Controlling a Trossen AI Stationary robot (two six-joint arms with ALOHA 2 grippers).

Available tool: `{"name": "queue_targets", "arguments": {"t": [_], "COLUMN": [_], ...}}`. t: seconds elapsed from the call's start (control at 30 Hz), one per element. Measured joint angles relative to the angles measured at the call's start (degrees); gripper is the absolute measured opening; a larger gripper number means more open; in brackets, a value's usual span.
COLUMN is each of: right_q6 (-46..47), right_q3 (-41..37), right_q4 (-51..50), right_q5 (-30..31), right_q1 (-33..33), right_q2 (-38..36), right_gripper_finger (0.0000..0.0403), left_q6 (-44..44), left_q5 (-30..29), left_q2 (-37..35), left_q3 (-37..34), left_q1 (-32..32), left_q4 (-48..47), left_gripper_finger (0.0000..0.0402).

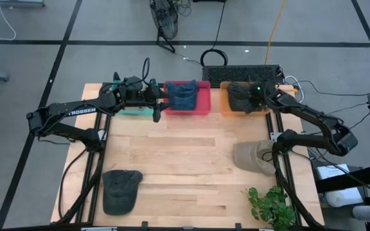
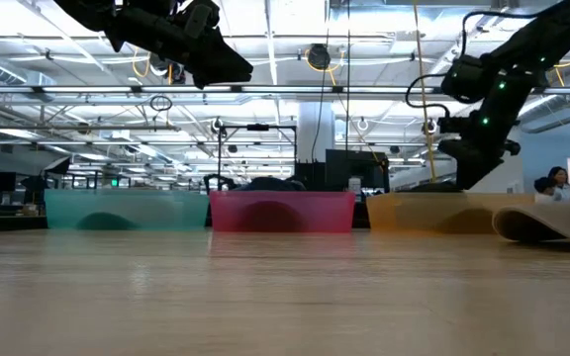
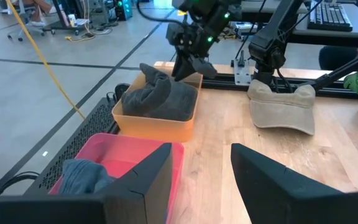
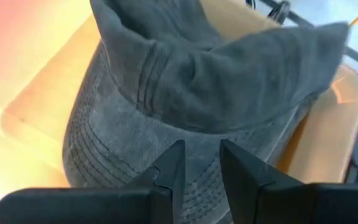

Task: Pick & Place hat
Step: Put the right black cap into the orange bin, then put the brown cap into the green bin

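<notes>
From above, my right gripper [image 1: 257, 92] hangs over the orange bin [image 1: 225, 106] at the far edge of the table [image 1: 185, 167], right on top of the dark grey hat [image 1: 241, 96] that lies crumpled inside it. My left gripper [image 1: 157, 102] hovers at the border between the teal bin [image 1: 128, 111] and the red bin [image 1: 202, 99], where a blue hat [image 1: 184, 97] sits. A tan hat [image 1: 254, 158] lies on the wood near my right arm's base, a dark cap [image 1: 121, 190] rests at the near left corner, and a green plant [image 1: 272, 206] stands at the near right. From table height the three bins line up, teal [image 2: 125, 209], red [image 2: 281, 211] and orange [image 2: 433, 212], with my right gripper [image 2: 473, 163] dipping toward the orange one and my left arm high up at the left. Through my left wrist camera my own fingers [image 3: 148, 177] stand wide apart with nothing between them, above the red bin [image 3: 135, 158]; beyond it the grey hat [image 3: 160, 99] fills the orange bin [image 3: 154, 124] and my right gripper [image 3: 188, 62] touches it. Through my right wrist camera my fingers [image 4: 169, 165] are only narrowly parted, tips pressed on the grey hat [image 4: 197, 99], but I cannot tell whether any fabric is pinched between them.
</notes>
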Motion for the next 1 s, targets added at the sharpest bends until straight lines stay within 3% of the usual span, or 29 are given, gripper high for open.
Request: {"name": "queue_targets", "arguments": {"t": [0.43, 0.6, 0.83, 1.0], "right_q6": [-0.4, -1.2, 1.7, 6.7], "right_q3": [0.3, 0.0, 0.0, 0.0], "right_q4": [1.1, 0.2, -1.7, -1.3], "right_q5": [0.0, 0.5, -1.1, -11.9], "right_q1": [-0.7, -0.7, 1.9, 6.9], "right_q2": [7.7, 3.2, -9.0, -13.8], "right_gripper_finger": [0.0082, 0.0082, 0.0082, 0.0082], "left_q6": [0.3, 0.3, 0.8, 0.8], "left_q5": [0.0, 0.0, 0.0, 0.0], "left_q2": [0.0, 0.0, 0.0, 0.0], "left_q3": [0.0, 0.0, 0.0, 0.0], "left_q1": [0.0, 0.0, 0.0, 0.0], "left_q4": [0.0, -0.1, -0.1, -0.3], "left_gripper_finger": [0.0175, 0.0175, 0.0175, 0.0175]}}
